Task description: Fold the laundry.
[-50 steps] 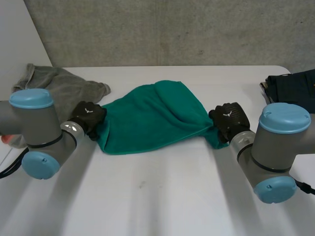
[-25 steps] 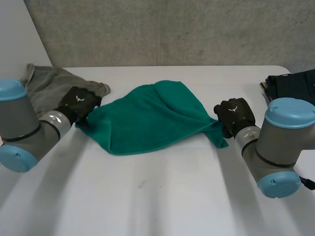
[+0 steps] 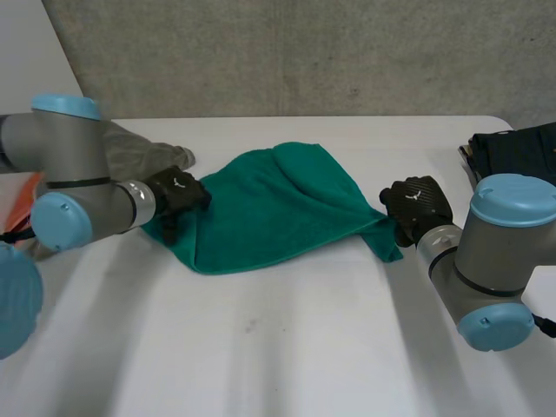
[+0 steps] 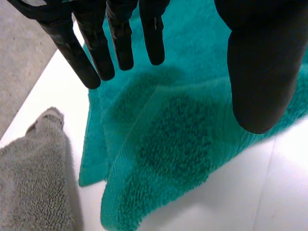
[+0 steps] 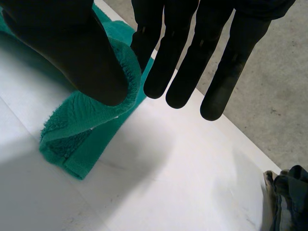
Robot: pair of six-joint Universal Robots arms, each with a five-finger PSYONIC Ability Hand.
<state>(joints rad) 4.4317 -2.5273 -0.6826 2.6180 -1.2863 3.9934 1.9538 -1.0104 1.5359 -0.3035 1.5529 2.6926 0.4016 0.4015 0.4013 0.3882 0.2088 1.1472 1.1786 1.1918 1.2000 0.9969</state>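
A teal towel [image 3: 269, 208] lies bunched across the middle of the white table [image 3: 287, 347]. My left hand [image 3: 178, 193] hovers over its left corner. In the left wrist view the fingers [image 4: 120, 43] and thumb are straight and apart above the towel [image 4: 183, 139], open and holding nothing. My right hand [image 3: 417, 204] is at the towel's right corner. In the right wrist view its thumb [image 5: 72, 48] pinches that corner [image 5: 82, 125] against straight fingers, a little above the table.
A grey towel [image 3: 143, 149] lies crumpled at the back left, close to the teal towel's left corner [image 4: 29, 183]. A dark garment [image 3: 517, 152] sits at the table's right edge. An orange item [image 3: 22, 195] shows at the far left.
The left hand drew the towel's left corner outward, then let it go and opened; its arm swung round. The right hand shifted slightly right, still pinching its corner.
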